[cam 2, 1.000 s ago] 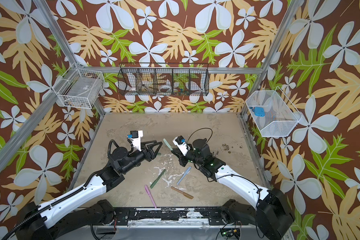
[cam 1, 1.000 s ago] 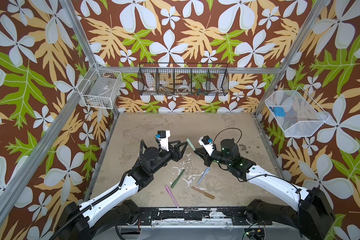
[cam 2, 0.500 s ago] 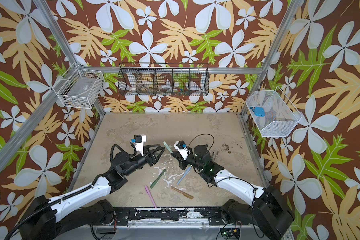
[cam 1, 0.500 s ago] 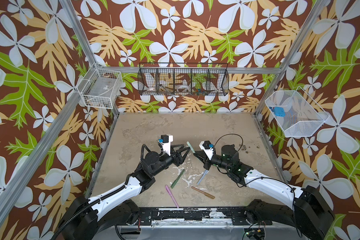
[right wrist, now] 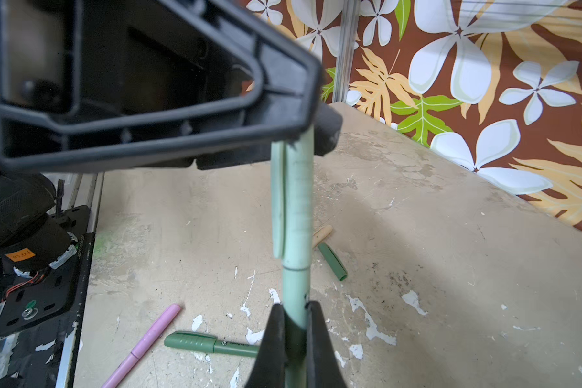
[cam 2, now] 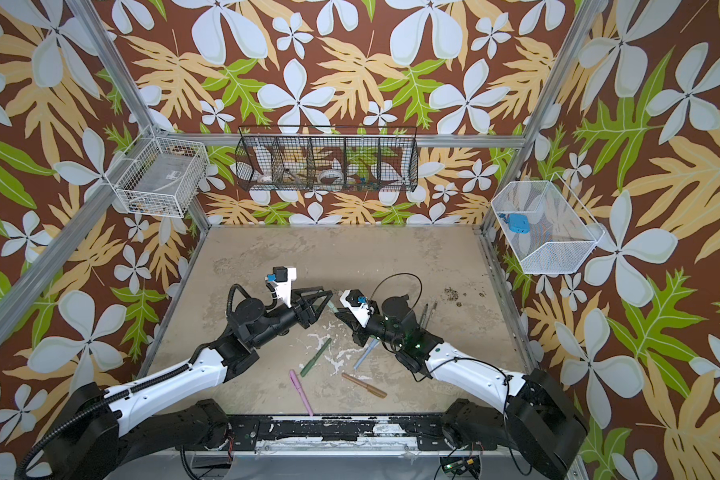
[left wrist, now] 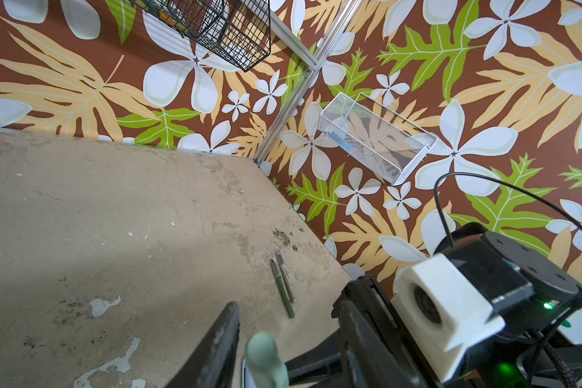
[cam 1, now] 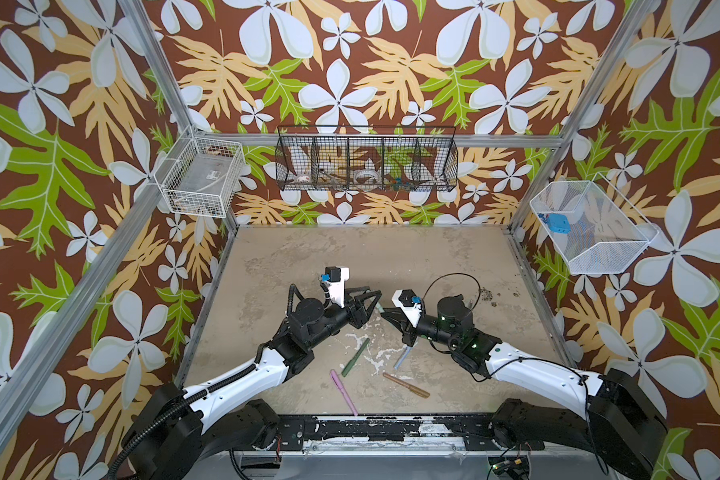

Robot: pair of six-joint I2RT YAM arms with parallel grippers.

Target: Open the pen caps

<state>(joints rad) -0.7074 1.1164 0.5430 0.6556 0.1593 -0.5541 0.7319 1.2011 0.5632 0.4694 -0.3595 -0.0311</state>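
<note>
My right gripper (right wrist: 294, 307) is shut on the body of a mint-green pen (right wrist: 295, 285), held above the table. Its cap (right wrist: 293, 201), with a clip, points at my left gripper (left wrist: 288, 304). The cap's rounded end (left wrist: 262, 352) sits between the left fingers (left wrist: 227, 329), which stand open with a gap on each side. In both top views the two grippers (cam 1: 373, 297) (cam 1: 385, 311) meet tip to tip over the table's middle, with a bit of the mint pen (cam 2: 332, 307) between them. A loose dark green cap (right wrist: 333, 262) and a beige cap (right wrist: 323, 233) lie on the table.
On the table near the front lie a capped dark green pen (cam 1: 355, 357), a pink pen (cam 1: 344, 392), a brown pen (cam 1: 406, 384) and a light blue pen (cam 1: 402, 357). Two uncapped pen bodies (left wrist: 284, 289) lie toward the right wall. Wire baskets (cam 1: 366, 160) hang on the walls.
The right gripper has brought the mint pen slightly toward the front. The left jaws have narrowed around the cap end.
</note>
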